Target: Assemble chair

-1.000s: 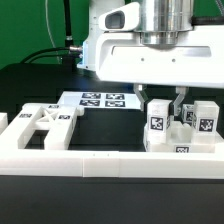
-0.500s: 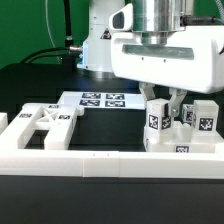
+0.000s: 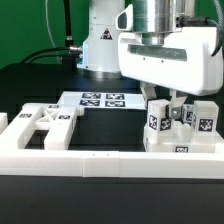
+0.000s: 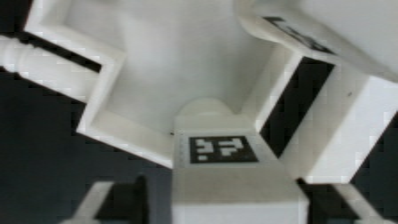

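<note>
Black tabletop (image 3: 40, 88); tagged chair leg (image 4: 222, 150) stands upright, long axis vertical, between the parted fingers (image 4: 107, 203).

Glossy white rounded robot arm (image 3: 104, 42), ribbed silver metal cylinder (image 3: 160, 14) at the wrist, white boxy claw (image 3: 180, 112) below it, short silver-grey fingers (image 3: 173, 106).

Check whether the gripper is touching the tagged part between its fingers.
Cannot tell. In the wrist view the tagged part stands between the fingers, but their edges blur. The exterior view hides the contact spot.
</note>
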You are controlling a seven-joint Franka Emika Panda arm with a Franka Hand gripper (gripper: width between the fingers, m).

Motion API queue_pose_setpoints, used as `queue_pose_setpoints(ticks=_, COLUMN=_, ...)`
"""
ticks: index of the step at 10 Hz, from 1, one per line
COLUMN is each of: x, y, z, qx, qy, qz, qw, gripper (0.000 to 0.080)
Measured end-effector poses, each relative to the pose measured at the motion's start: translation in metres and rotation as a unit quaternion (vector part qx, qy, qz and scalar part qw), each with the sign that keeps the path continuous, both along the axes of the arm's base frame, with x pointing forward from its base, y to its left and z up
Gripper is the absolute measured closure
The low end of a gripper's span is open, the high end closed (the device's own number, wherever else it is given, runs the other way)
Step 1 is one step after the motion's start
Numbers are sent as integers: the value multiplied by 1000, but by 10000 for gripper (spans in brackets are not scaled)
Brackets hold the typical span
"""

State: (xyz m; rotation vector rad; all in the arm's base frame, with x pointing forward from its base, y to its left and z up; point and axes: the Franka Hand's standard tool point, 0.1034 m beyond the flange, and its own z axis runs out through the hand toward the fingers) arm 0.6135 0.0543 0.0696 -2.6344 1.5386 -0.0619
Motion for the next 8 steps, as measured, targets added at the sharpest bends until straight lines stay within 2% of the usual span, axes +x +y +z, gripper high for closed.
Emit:
queue_pose_setpoints(ticks=1, x=0, y=-1, z=-1, qx=-6, qy=-3, qz=55, qw=998, gripper=305)
queue_pose_setpoints(ticks=2, x=0, y=-2, z=-1, qx=-11, qy=-6, qz=111, qw=994, gripper=184)
queue_pose_setpoints(ticks=3, x=0, y=-2, z=-1, qx=-14, qy=-8, qz=145, qw=989, gripper=160)
queue_pose_setpoints(ticks=8, x=4, y=-5, z=2, qx=-35, qy=-25, qz=397, qw=917, gripper=151)
